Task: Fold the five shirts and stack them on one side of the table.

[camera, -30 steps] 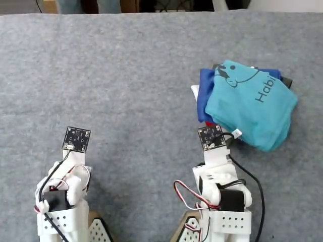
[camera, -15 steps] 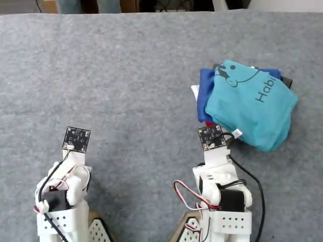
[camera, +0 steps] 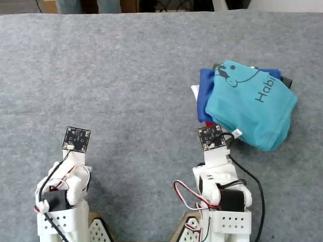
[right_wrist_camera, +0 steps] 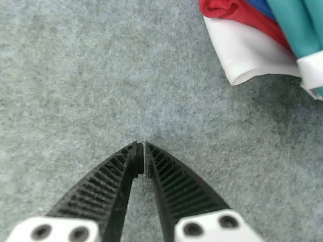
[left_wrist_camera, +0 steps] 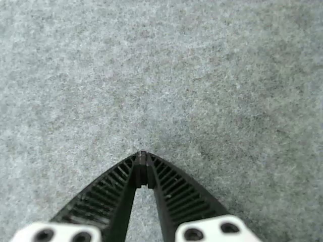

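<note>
A stack of folded shirts lies on the right side of the grey table, with a teal shirt point(camera: 252, 103) on top. Under it show a blue shirt point(camera: 205, 93), a strip of red, a white corner and a black edge point(camera: 286, 81). The right arm point(camera: 212, 137) sits folded back just in front of the stack's near left corner. Its gripper point(right_wrist_camera: 141, 151) is shut on nothing above bare cloth, with the white shirt point(right_wrist_camera: 245, 55), red shirt point(right_wrist_camera: 232, 11) and teal shirt point(right_wrist_camera: 298, 25) off to one side. The left arm point(camera: 76, 139) rests far left, its gripper point(left_wrist_camera: 142, 159) shut and empty.
A grey felt cover point(camera: 126, 75) spans the whole table. Wide bare room lies on the left and in the middle. Both arm bases point(camera: 222, 212) stand at the near edge. Furniture legs show beyond the far edge point(camera: 101, 6).
</note>
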